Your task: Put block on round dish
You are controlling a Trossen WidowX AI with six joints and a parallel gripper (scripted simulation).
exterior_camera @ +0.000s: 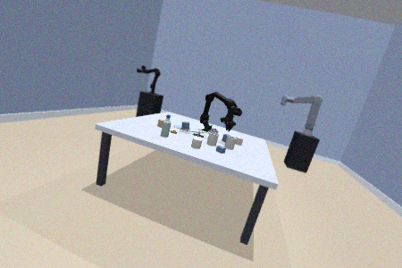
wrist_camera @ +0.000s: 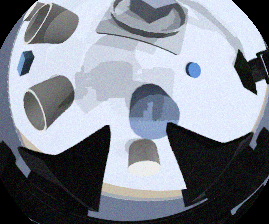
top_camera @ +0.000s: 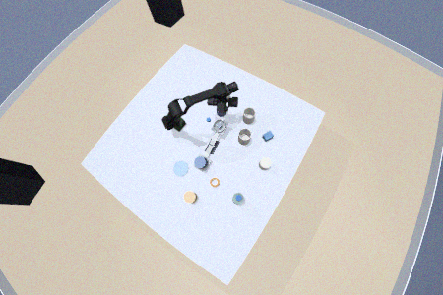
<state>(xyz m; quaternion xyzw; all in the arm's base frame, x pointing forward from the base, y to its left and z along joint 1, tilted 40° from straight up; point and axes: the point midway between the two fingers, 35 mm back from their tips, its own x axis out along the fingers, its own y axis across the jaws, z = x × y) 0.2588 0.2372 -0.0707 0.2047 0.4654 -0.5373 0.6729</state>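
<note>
One blue cup (top_camera: pixel 200 162) (exterior_camera: pixel 185 125) stands on the far end of the balance from the gripper. The other blue cup (wrist_camera: pixel 154 112) (exterior_camera: pixel 226 138) is off the balance, on the table below my gripper (top_camera: pixel 221 109) (exterior_camera: pixel 229 129) (wrist_camera: pixel 139 128). The gripper is open and empty, its fingertips above this cup. The balance's near pan (top_camera: pixel 220 132) (wrist_camera: pixel 180 26) has no cup; a small blue-grey shape, seemingly the block (top_camera: pixel 221 127) (wrist_camera: pixel 152 11), lies in it, cut off at the wrist view's top edge. The round dish (top_camera: pixel 180 168) looks like a flat light-blue disc, with nothing on it.
Two brown cups (top_camera: pixel 248 116) (top_camera: pixel 244 137) and a blue box (top_camera: pixel 268 136) (wrist_camera: pixel 25 63) are beside the balance. A small blue disc (top_camera: pixel 208 119) (wrist_camera: pixel 193 70) is near the pan. A brown cylinder (wrist_camera: pixel 143 156), bottle (exterior_camera: pixel 165 129), orange ring (top_camera: pixel 211 182) and pale cylinder (top_camera: pixel 265 163) stand around.
</note>
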